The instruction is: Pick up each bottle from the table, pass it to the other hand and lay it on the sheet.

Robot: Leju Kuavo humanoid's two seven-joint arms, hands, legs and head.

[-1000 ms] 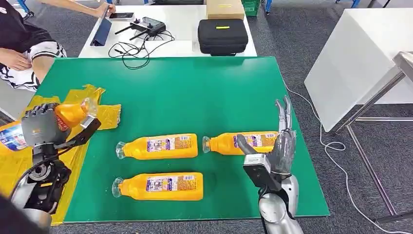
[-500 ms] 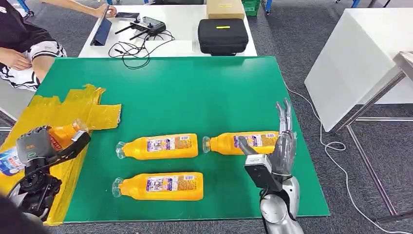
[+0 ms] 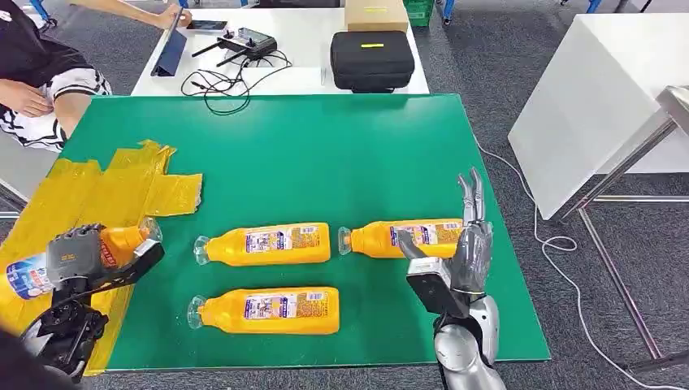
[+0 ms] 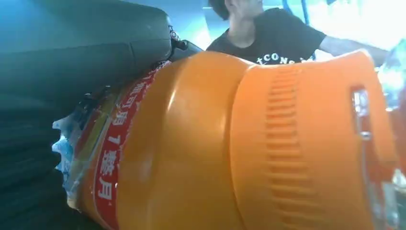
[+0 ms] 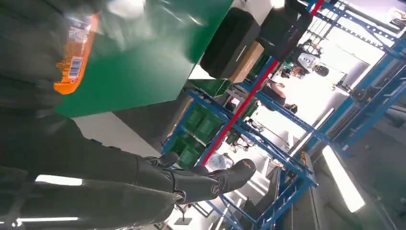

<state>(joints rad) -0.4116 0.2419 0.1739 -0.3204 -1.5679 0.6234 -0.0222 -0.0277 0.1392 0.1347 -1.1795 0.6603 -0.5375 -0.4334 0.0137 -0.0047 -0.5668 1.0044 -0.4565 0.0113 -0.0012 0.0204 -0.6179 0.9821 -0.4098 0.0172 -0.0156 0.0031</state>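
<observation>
My left hand [image 3: 75, 255] grips an orange bottle [image 3: 123, 242] low over the yellow sheet [image 3: 106, 188] at the table's left. The bottle's clear cap points right and its labelled end [image 3: 24, 276] sticks out to the left. Close up, that bottle [image 4: 215, 143] lies against dark fingers [image 4: 72, 52]. Three more orange bottles lie on the green table [image 3: 325, 154]: one in the middle [image 3: 264, 244], one nearer the front [image 3: 268, 310], one on the right [image 3: 402, 238]. My right hand [image 3: 465, 253] stands open, fingers pointing away, at the base of the right bottle [image 5: 72, 62].
Behind the green table stands a white table [image 3: 313, 77] with a black case [image 3: 371, 59], cables and a controller. A person [image 3: 36, 73] sits at the back left. Another white table [image 3: 593, 97] stands to the right, with a cable on the floor.
My left hand has come down with the bottle from a raised position to low over the sheet's near part. The right hand has barely moved.
</observation>
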